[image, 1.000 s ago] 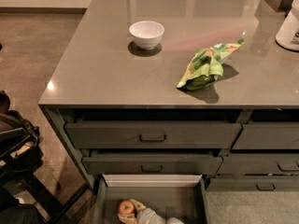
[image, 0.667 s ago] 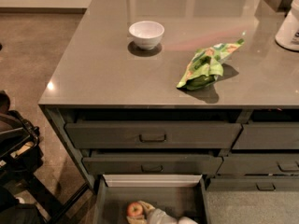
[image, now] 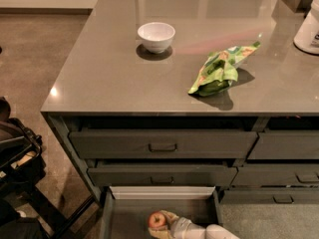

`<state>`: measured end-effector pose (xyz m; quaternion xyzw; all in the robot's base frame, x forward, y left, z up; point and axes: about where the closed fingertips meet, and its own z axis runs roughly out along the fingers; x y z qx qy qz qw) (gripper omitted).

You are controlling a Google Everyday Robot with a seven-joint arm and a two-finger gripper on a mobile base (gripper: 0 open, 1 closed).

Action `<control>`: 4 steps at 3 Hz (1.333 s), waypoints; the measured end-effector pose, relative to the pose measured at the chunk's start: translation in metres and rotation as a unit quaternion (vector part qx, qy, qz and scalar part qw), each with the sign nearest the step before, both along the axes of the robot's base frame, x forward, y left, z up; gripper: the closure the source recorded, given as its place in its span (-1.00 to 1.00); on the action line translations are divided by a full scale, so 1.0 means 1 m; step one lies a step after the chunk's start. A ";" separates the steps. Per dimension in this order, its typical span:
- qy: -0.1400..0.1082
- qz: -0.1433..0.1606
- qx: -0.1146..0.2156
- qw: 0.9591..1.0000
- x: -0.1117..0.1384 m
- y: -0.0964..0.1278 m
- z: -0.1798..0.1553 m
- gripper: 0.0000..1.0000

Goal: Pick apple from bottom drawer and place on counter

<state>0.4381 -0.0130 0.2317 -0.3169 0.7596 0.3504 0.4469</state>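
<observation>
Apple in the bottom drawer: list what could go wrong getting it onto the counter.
1. The gripper is right against the apple in the bottom drawer; being round, it may roll off or slip.
2. On the way up, it may hit the counter edge.
3. Set down carelessly, it may bump the bowl or the green bag.

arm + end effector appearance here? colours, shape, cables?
Little shows, low in the bottom drawer beside the apple. The end effector is pale tan and rounded; the arm behind it is smooth white rounded segments. No cables or markings visible.
</observation>
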 end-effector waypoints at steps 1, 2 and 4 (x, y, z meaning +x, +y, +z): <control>0.000 0.000 0.000 1.000 0.000 0.000 0.000 1.00; -0.006 0.014 -0.002 1.000 -0.003 -0.010 0.026 1.00; -0.080 0.048 -0.009 0.996 -0.020 -0.073 0.188 1.00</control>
